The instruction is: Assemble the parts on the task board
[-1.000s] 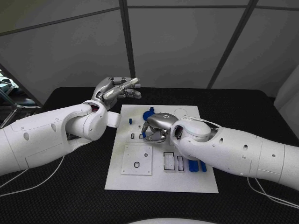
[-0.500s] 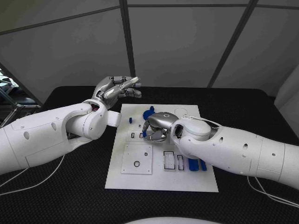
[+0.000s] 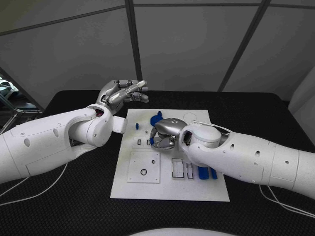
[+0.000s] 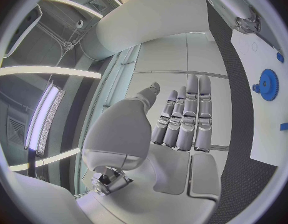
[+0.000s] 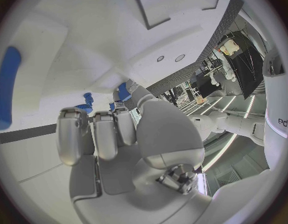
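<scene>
The white task board lies in the middle of the black table. My right hand hovers low over its middle with fingers curled down. In the right wrist view its thumb and fingertips pinch a small blue part just above the board. A blue gear stands on the board just beyond that hand, also visible as the gear in the left wrist view. My left hand is raised over the table's far left, beside the board, fingers straight and holding nothing.
Two long blue parts lie at the board's near right beside dark rectangular slots. A small blue piece sits near the board's left edge. A raised white sub-plate with holes takes up the near left.
My right hand has barely moved over the board, its fingers still curled. The left hand has barely moved.
</scene>
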